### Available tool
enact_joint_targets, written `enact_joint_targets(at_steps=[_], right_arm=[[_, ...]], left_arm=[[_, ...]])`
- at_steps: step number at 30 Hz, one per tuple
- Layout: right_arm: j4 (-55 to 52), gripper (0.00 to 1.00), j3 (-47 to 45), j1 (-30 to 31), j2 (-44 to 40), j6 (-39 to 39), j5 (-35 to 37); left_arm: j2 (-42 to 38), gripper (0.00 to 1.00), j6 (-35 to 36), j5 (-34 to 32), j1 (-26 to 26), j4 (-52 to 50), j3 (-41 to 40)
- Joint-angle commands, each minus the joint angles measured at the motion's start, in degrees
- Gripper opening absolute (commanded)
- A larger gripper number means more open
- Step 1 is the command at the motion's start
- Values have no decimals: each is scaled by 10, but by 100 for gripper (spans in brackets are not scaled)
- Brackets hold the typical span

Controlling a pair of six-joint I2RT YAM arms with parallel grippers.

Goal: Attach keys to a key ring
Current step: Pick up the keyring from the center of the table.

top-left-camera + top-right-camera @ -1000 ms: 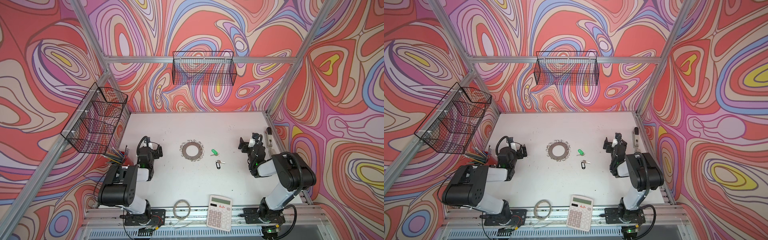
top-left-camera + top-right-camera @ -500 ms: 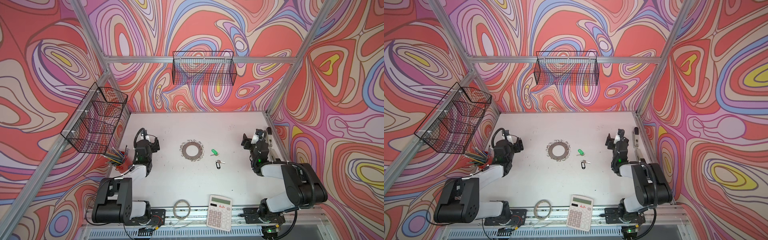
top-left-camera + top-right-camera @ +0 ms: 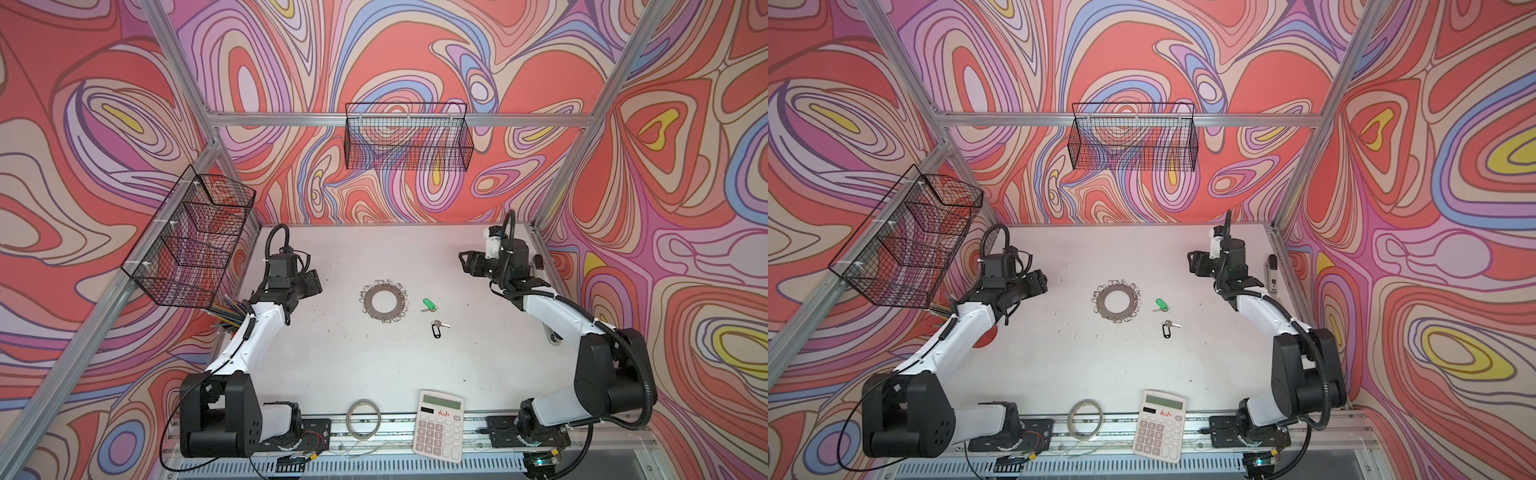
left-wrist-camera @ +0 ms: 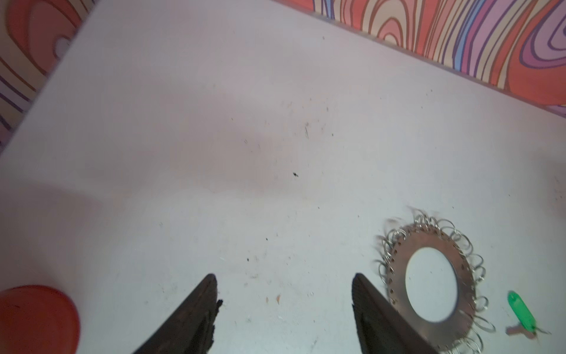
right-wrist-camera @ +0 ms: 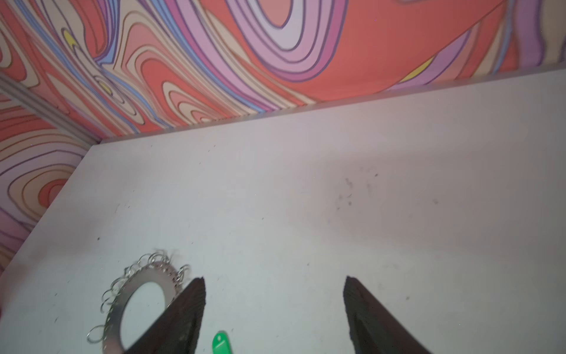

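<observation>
Grey metal key ring (image 3: pixel 384 304) lies flat mid-way across the table (image 3: pixel 374 365), with the green-tagged key (image 3: pixel 429 305) and black-tagged key (image 3: pixel 437 328) just to its right. They are nearer my right gripper (image 5: pixel 274 280), the ring nearer my left gripper (image 4: pixel 283 279) — both sets of jaws spread, empty.

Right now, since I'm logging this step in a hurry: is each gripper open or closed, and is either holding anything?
Left gripper: open, jaws apart, holding nothing.
Right gripper: open, jaws apart, holding nothing.

Robotics lab cell — aluminium frame (image 3: pixel 291 119), swirl-printed walls (image 3: pixel 83 124), left arm (image 3: pixel 262 332) and right arm (image 3: pixel 557 316) on table (image 3: pixel 374 374)
</observation>
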Motion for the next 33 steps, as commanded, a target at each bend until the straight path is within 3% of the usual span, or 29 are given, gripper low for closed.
enact_joint_targets(at_steps=[1,4,9,14,20,33], right_arm=[[-105,77,35,35,35,7,-44],[-136,78,67,65,79,7,-50],[-170,81,120,116,155,6,-49],[-151,80,157,135,208,22,-92],[-195,77,234,168,285,26,-108],[-228,76,278,174,366,21,-144]], left_arm=[[31,66,-28,129,-9,-89,25],[63,61,-31,203,-17,-90,29],[103,61,-43,272,-35,-67,11],[144,61,-75,319,-39,2,-1],[201,61,-81,319,-46,-15,31],[256,53,-127,318,-74,65,22]])
